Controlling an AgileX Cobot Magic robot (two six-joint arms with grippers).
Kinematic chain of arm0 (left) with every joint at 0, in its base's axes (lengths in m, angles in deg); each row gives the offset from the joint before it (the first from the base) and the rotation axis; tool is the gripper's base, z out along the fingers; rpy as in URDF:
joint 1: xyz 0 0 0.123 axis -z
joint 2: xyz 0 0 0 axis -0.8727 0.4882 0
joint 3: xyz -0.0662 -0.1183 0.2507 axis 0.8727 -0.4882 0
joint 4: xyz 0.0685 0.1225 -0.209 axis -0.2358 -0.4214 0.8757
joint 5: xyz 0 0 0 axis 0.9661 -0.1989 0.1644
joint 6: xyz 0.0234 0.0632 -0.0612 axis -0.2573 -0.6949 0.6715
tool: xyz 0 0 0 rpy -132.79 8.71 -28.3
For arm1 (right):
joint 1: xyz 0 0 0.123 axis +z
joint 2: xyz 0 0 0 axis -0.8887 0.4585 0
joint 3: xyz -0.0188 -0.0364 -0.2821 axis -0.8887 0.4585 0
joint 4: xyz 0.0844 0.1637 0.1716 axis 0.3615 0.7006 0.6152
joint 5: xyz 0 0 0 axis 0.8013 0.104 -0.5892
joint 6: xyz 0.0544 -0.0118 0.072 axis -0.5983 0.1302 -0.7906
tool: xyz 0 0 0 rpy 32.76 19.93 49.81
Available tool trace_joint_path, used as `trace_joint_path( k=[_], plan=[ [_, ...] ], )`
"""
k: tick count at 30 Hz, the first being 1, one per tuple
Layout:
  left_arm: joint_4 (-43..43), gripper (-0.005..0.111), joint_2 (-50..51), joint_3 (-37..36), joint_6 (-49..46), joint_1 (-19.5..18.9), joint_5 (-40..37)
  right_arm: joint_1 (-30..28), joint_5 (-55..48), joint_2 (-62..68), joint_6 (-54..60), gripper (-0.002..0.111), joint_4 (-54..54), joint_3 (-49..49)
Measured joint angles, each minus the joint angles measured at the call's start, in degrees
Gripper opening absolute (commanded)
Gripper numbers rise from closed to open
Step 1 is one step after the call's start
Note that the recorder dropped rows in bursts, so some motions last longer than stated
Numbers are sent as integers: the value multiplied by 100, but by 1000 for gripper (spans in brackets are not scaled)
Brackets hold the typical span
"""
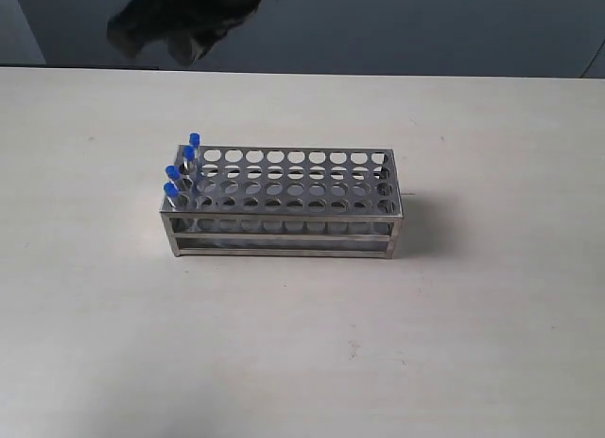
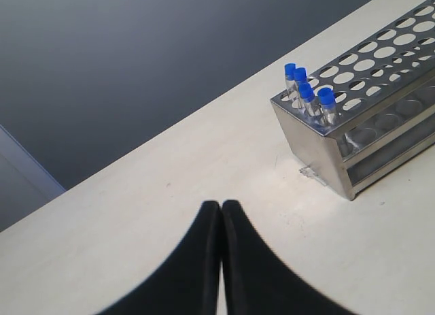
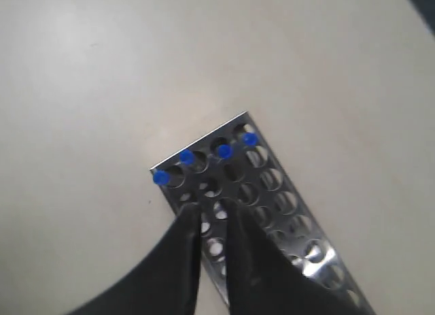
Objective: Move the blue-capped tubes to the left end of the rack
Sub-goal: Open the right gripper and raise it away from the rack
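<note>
Four blue-capped tubes [image 1: 189,154] stand upright in one row along the left end of the grey rack [image 1: 284,237], which I see sitting near the middle of the pale table [image 1: 284,362]. On my left wrist feed the left gripper [image 2: 221,205] hangs over bare table off that same end of the rack, well apart from it, its two black fingers pressed together on nothing. On my right wrist feed the right gripper [image 3: 212,207] hovers above the rack near the caps, its fingers parted by a narrow gap with nothing between them and touching no tube.
</note>
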Motion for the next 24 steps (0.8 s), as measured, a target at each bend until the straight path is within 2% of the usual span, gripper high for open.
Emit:
trace_joint_path(
  k=[6, 11, 18, 24],
  plan=[
    [0, 1, 0, 0, 0, 0, 0, 0, 0, -1102, -322, -1, -474, 24],
    [0, 1, 0, 0, 0, 0, 0, 0, 23, -2110, -587, -1, -784, 567],
    [0, 1, 0, 0, 0, 0, 0, 0, 1, -3447, -1099, -1, -1439, 2374],
    [0, 1, 0, 0, 0, 0, 0, 0, -56, -4270, -2156, -1, -1456, 3705]
  ],
)
